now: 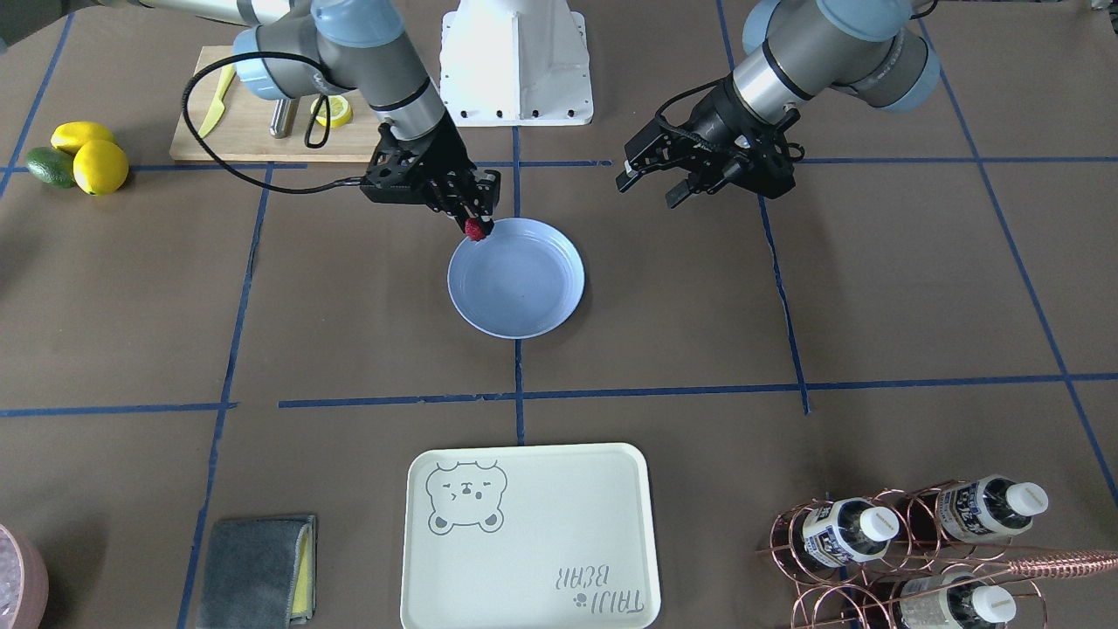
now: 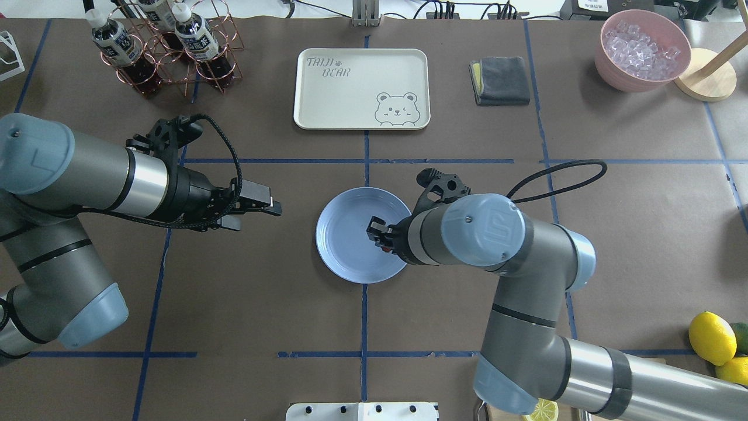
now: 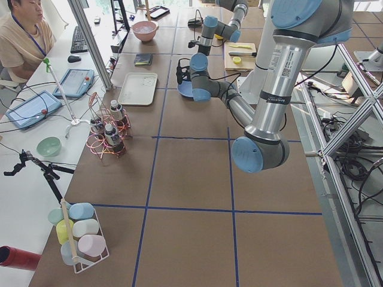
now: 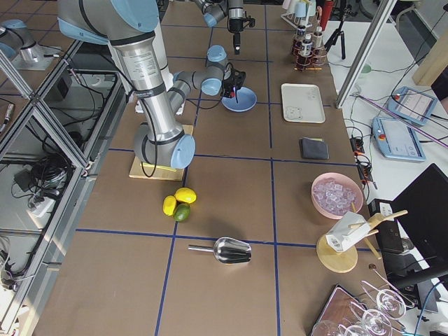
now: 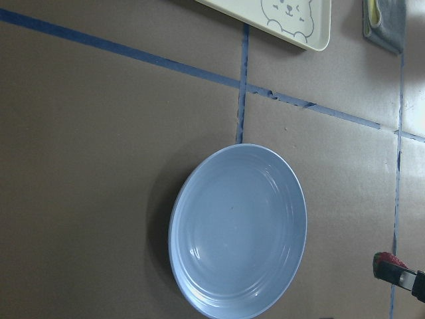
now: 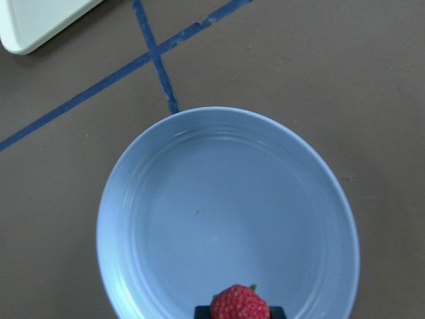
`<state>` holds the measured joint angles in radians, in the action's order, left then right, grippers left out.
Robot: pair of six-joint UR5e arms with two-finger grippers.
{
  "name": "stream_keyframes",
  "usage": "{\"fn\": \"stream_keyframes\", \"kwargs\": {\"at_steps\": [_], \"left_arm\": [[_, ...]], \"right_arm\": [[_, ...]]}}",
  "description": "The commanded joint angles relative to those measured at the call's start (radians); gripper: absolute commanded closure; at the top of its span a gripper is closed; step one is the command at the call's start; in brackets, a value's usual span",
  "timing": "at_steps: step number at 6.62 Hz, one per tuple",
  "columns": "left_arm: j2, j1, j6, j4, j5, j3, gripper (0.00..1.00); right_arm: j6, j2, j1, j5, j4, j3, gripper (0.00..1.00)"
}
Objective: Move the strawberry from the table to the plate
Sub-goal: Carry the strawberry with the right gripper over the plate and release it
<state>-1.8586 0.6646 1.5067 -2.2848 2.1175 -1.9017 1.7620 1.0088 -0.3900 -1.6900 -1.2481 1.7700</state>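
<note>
Reaching over the plate (image 1: 524, 293) rim, right hand (image 1: 477, 224) pinches the strawberry (image 1: 475, 231); left hand (image 1: 651, 190) hovers spread.

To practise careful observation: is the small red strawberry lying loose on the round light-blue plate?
No, the strawberry is gripped by the right end effector above the plate.

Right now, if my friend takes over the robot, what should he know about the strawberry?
Right gripper: shut on the strawberry, holding it over the plate's robot-side edge.
Left gripper: open and empty, above the table beside the plate.
Done: strawberry picked up and carried to the plate.
Left: lower it, open the right gripper so it lands on the plate, then pull the arm away.
</note>
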Motion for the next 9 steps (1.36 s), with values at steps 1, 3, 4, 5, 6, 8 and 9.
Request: {"fn": "stream_keyframes", "kwargs": {"at_steps": [1,3,4,5,6,8,9], "left_arm": [[0.006,-0.002,0.003,0.004,-0.008,0.016,0.00],[0.004,-0.005,0.001,0.004,-0.010,0.024,0.00],[0.004,-0.003,0.001,0.005,-0.010,0.026,0.00],[0.004,-0.005,0.001,0.005,-0.010,0.027,0.00],[0.004,-0.003,0.003,0.005,-0.011,0.026,0.00],[0.005,-0.003,0.003,0.005,-0.011,0.026,0.00],[0.007,-0.003,0.003,0.005,-0.013,0.027,0.00]], "right_arm": [[0.054,-0.104,0.017,0.070,-0.027,-0.125,1.00],[0.045,-0.121,0.019,0.090,-0.030,-0.214,1.00],[0.043,-0.118,0.034,0.102,-0.028,-0.215,1.00],[0.043,-0.118,0.045,0.121,-0.027,-0.215,1.00],[0.042,-0.119,0.045,0.122,-0.024,-0.215,1.00],[0.042,-0.116,0.045,0.127,-0.025,-0.210,0.00],[0.039,-0.110,0.045,0.127,-0.028,-0.196,0.00]]}}
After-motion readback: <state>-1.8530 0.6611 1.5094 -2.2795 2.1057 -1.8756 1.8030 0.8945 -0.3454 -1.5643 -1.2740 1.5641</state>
